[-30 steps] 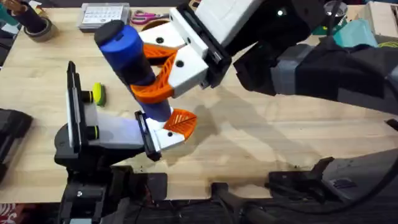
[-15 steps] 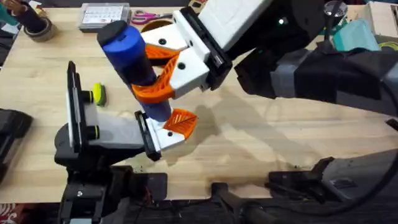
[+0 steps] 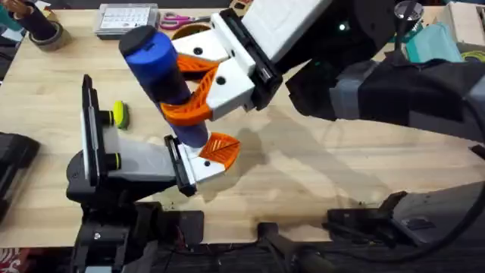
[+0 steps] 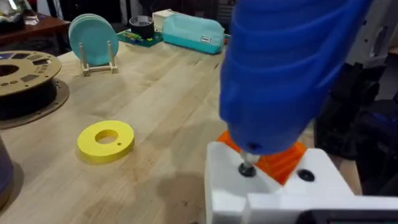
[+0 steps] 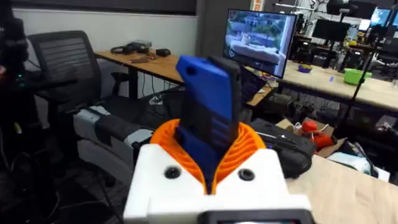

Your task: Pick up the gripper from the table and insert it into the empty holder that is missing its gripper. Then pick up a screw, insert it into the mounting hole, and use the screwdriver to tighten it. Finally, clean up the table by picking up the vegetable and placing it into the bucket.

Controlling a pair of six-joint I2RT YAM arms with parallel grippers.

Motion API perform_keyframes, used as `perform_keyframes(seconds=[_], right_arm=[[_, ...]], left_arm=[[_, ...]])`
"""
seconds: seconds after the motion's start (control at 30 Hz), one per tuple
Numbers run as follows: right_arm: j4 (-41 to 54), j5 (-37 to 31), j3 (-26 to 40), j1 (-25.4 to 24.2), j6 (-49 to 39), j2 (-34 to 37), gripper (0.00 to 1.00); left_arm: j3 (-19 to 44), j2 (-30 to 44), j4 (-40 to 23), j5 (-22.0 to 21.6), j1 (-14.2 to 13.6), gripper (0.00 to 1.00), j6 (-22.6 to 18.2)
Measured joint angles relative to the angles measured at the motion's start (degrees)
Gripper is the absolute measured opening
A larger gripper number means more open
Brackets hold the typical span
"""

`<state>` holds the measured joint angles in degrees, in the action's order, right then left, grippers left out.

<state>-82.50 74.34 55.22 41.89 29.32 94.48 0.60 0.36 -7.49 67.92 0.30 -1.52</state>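
Note:
My right gripper (image 3: 182, 83) reaches in from the upper right, its white fingers and orange pads (image 5: 245, 149) shut on the blue screwdriver (image 3: 163, 72). The screwdriver stands nearly upright. Its metal bit (image 4: 247, 168) rests in a hole of the white holder (image 4: 273, 190) on my left arm's jaw. The orange gripper (image 3: 221, 149) sits in that holder (image 3: 198, 168), just behind the bit. My left gripper (image 3: 144, 144) lies low at the table's (image 3: 318, 167) near left, jaws wide apart, nothing between them. A dark blue-purple curved body (image 4: 4, 177) at the wrist view's edge looks like the bucket.
A yellow ring (image 4: 106, 139) lies on the wood beyond the holder. A brown filament spool (image 4: 25, 81), a rack of teal plates (image 4: 93, 37) and a teal case (image 4: 189, 31) stand farther back. A small yellow-green object (image 3: 119, 114) sits near the left arm. Scissors (image 3: 178, 19) lie at the far edge.
The right gripper and the screwdriver's top shifted very slightly right a second ago and have held still since. The left arm has not moved.

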Motion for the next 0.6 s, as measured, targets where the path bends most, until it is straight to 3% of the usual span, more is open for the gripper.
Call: perform_keyframes(seconds=[0.6], right_arm=[[3.09,-2.1,-0.02,-0.02,-0.07,-0.01,0.025]], left_arm=[[0.0,0.0,-0.02,0.0,0.0,0.003,0.02]])
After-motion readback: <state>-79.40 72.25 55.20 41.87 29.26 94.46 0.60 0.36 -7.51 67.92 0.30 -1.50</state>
